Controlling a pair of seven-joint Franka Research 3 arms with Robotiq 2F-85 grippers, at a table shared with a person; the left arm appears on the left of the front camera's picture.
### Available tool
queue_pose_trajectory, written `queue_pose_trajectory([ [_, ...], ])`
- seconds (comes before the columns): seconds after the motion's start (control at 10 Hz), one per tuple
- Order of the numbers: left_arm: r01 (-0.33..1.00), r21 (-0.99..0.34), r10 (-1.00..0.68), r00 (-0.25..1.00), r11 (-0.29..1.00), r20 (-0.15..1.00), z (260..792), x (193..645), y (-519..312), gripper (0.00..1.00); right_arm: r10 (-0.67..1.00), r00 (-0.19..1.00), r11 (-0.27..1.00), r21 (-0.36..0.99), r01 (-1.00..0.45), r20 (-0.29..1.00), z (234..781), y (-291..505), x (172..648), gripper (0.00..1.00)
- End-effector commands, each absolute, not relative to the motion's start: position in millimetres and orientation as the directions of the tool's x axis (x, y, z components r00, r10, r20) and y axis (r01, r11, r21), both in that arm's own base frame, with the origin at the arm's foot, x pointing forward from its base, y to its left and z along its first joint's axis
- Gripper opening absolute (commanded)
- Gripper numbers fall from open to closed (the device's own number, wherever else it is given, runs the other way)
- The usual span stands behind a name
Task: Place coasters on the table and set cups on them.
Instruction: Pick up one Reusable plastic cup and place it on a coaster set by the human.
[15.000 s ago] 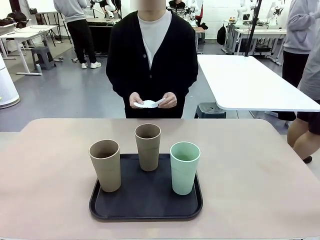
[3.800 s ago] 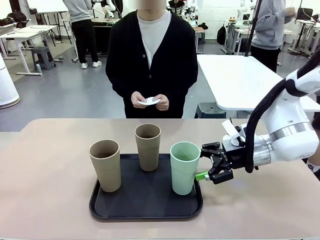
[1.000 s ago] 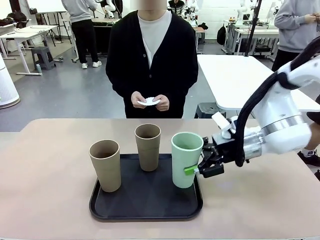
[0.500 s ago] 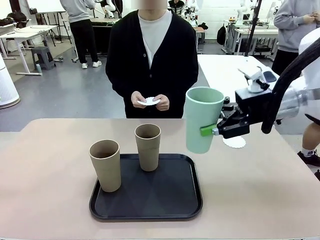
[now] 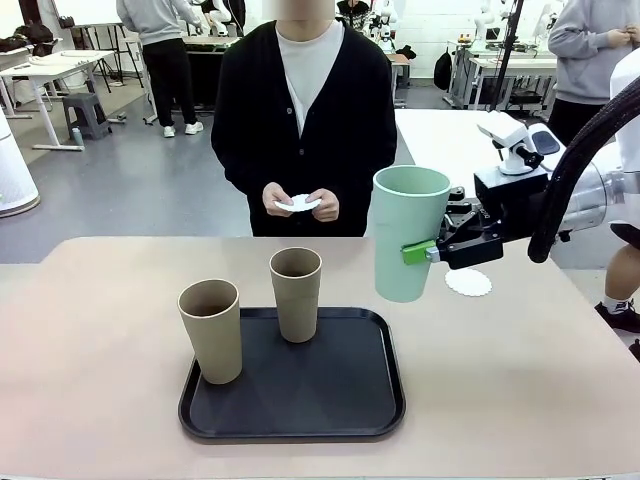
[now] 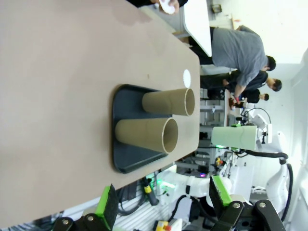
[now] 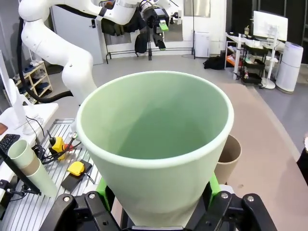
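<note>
Right gripper (image 5: 420, 252) is clamped on the mint cup (image 5: 405, 240), upright, hanging clear above the table (image 5: 560, 390), right of the tray (image 5: 292, 410). We see bare top on both sides of tray; its near edge sits close to the table's. One coaster (image 5: 470, 283) lies flat by the gripper. Mint cup: empty inside. Left tan cup (image 5: 211, 330) & far tan cup (image 5: 296, 293) stand apart on tray. Person's hands (image 5: 330, 205) hold more coasters (image 5: 297, 204). Left gripper (image 6: 163, 199): jaws wide, nothing between.

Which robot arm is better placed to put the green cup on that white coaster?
Right. The right hand grips the tall mint green tumbler aloft beside the white scalloped coaster; the left hand hangs open, far off.
</note>
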State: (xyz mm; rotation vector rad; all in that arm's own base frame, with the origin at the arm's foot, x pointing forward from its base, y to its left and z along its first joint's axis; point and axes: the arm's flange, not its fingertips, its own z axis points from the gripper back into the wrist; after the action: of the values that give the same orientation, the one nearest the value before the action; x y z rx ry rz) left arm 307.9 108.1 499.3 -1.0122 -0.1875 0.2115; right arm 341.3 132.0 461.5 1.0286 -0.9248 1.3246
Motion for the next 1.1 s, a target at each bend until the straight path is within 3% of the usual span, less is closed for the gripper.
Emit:
queue_pose_trajectory([
  [0.0, -0.08, -0.86, 0.262, 0.963, 0.503, 0.064, 499.5, 307.6, 109.2, 1.0, 0.296, 0.026, -0.04, 0.04, -0.998, 0.955, 462.4, 132.6, 340.5, 0.65],
  [0.1, -0.08, -0.86, 0.262, 0.963, 0.503, 0.064, 499.5, 307.6, 109.2, 1.0, 0.304, 0.048, -0.026, 0.059, -0.998, 0.951, 461.5, 132.0, 341.3, 0.85],
  [0.2, -0.08, -0.86, 0.262, 0.963, 0.503, 0.064, 499.5, 307.6, 109.2, 1.0, 0.273, 0.018, 0.044, 0.006, -0.999, 0.962, 471.5, 101.4, 366.5, 0.85],
  [0.7, -0.08, -0.86, 0.262, 0.963, 0.503, 0.064, 499.5, 307.6, 109.2, 1.0, 0.255, 0.165, 0.268, 0.094, -0.959, 0.953, 508.4, -21.6, 467.1, 0.85],
  [1.0, -0.08, -0.86, 0.262, 0.963, 0.503, 0.064, 499.5, 307.6, 109.2, 1.0, 0.32, 0.165, 0.268, 0.078, -0.96, 0.933, 512.9, -61.6, 497.2, 0.85],
])
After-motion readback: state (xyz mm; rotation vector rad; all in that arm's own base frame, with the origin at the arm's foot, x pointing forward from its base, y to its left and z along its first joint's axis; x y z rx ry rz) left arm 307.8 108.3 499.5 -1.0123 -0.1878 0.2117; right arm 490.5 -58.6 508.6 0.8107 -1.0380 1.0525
